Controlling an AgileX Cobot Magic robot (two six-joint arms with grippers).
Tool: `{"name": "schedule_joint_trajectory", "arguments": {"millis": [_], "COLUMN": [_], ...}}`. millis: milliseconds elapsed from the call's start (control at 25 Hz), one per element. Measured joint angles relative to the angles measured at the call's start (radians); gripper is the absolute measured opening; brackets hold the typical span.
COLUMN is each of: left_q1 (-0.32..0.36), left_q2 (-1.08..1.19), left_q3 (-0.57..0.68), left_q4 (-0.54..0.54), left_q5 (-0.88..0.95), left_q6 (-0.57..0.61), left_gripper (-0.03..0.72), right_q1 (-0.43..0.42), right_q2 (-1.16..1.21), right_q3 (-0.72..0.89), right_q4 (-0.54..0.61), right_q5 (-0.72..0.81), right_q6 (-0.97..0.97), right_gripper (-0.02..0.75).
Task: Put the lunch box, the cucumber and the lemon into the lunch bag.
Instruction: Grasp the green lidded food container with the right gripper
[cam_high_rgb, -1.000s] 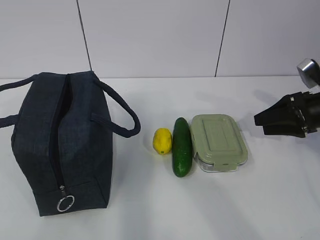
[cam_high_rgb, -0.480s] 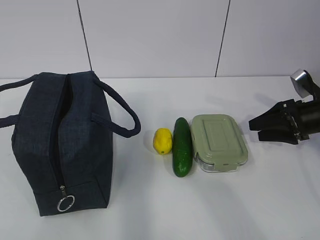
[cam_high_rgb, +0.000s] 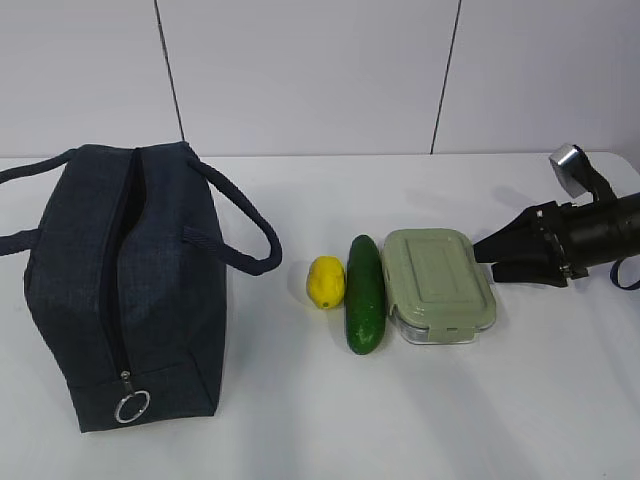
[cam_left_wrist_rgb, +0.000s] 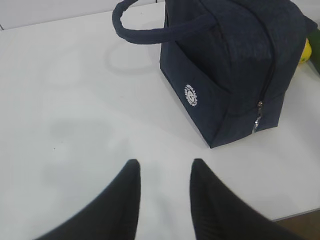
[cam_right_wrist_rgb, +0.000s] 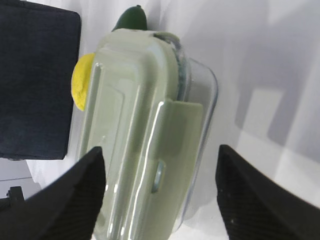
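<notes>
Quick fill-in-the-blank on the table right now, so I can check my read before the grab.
1. The cucumber lies between the lemon and the ____.
2. The lunch box has a pale ____ lid.
3. The right gripper, jaws apart, is beside the lunch box and holds ____.
4. The metal ring pull hangs at the near end of the ____.

Missing words: lunch box; green; nothing; bag
</notes>
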Motion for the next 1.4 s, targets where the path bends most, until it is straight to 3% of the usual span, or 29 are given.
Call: {"name": "schedule_joint_trajectory", "arguments": {"millis": [1400], "left_q1": [0.000], "left_q2": [0.000], "left_q3": [0.000], "left_q4": [0.000], "left_q5": [0.000], "left_q6": [0.000], "left_gripper": [0.243], "right_q1": [0.064], "right_q2": [0.058], "right_q3": [-0.040], "right_q4": [-0.005], "right_q5": [-0.002], "right_q6": [0.039], "right_gripper": [0.503]}}
